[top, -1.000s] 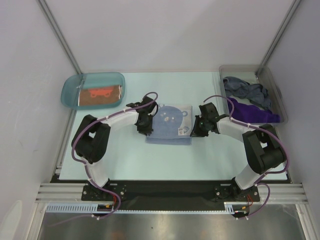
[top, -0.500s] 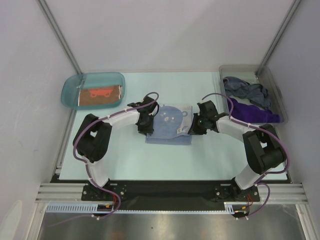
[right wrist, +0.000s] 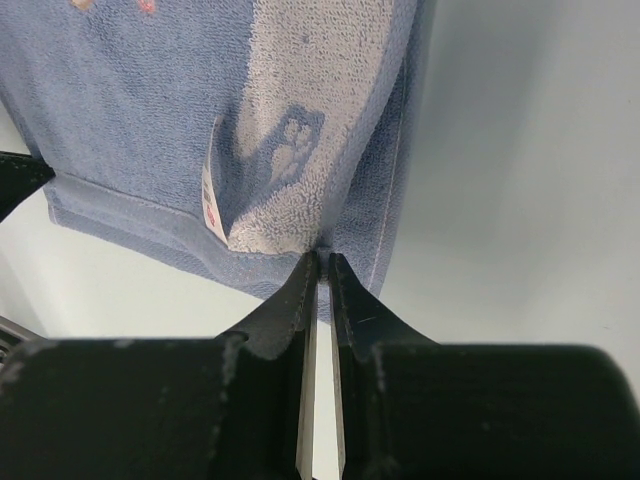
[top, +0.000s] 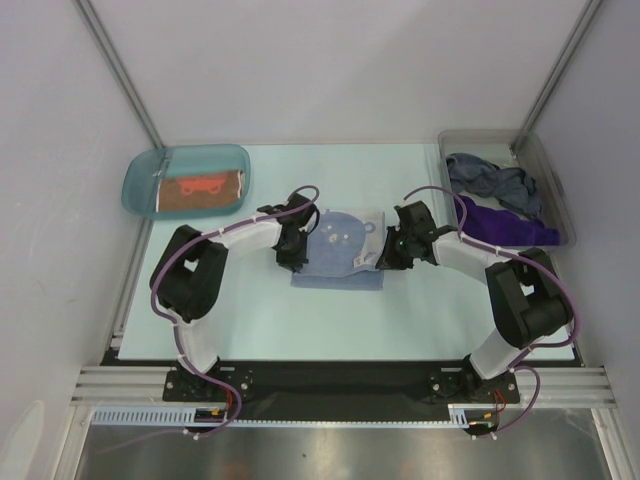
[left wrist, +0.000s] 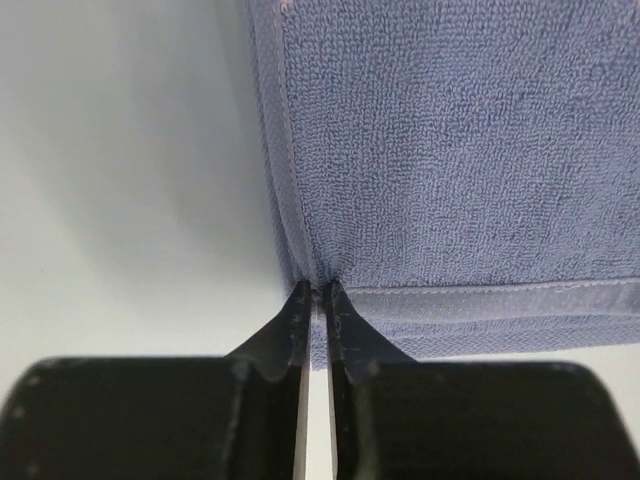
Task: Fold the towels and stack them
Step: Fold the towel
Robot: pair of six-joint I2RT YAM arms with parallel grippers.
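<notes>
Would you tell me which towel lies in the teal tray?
The orange-brown one; the pale blue towel lies on the table, the rest in the bin.

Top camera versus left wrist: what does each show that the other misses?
Only top: teal tray holding the orange-brown towel, clear bin holding the grey-blue towel and purple towel, right gripper at the right edge of the blue towel. Only left wrist: left gripper tips pinched on that towel's hemmed corner. Both: the blue towel lying on the table.
</notes>
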